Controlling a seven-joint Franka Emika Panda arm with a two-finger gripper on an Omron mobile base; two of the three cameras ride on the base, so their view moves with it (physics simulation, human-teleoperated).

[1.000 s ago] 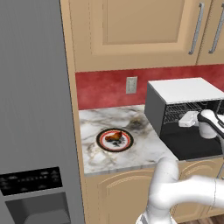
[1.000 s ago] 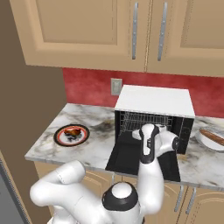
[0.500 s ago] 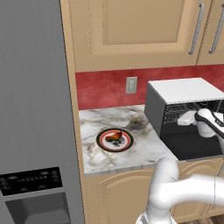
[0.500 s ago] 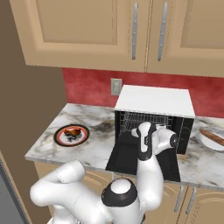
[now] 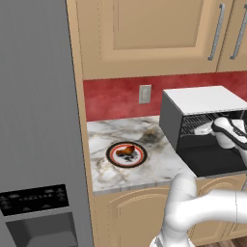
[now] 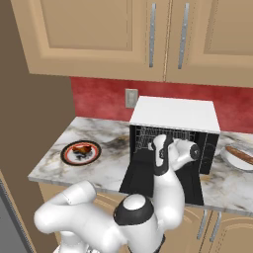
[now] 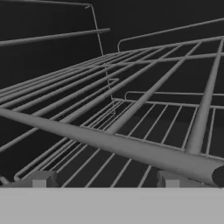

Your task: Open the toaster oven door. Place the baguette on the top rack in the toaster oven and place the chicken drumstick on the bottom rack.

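Arm: rising from the base and reaching forward into the oven's open mouth.
Gripper (image 7: 105,179): sitting just inside the oven at the front edge of the racks, jaws standing wide apart and gripping nothing; both tips (image 7: 41,178) are showing below the thick front bar.
Door (image 6: 143,175): lying fully folded down, flat and black, reaching about to the counter's edge under the arm.
Top rack (image 7: 148,94): running from the front bar back into the dark cavity, carrying nothing.
Bottom rack (image 7: 175,127): showing through the wires of the upper one, also bare.
Oven (image 6: 173,111): sitting on the marble counter (image 5: 101,169), white top facing up, against the red wall.
Drumstick (image 5: 125,151): lying on a round dark-rimmed plate (image 5: 112,157) on the counter, well apart from the oven on its left.
Baguette (image 6: 241,154): lying on a pale plate (image 6: 227,157) on the counter, just right of the oven.
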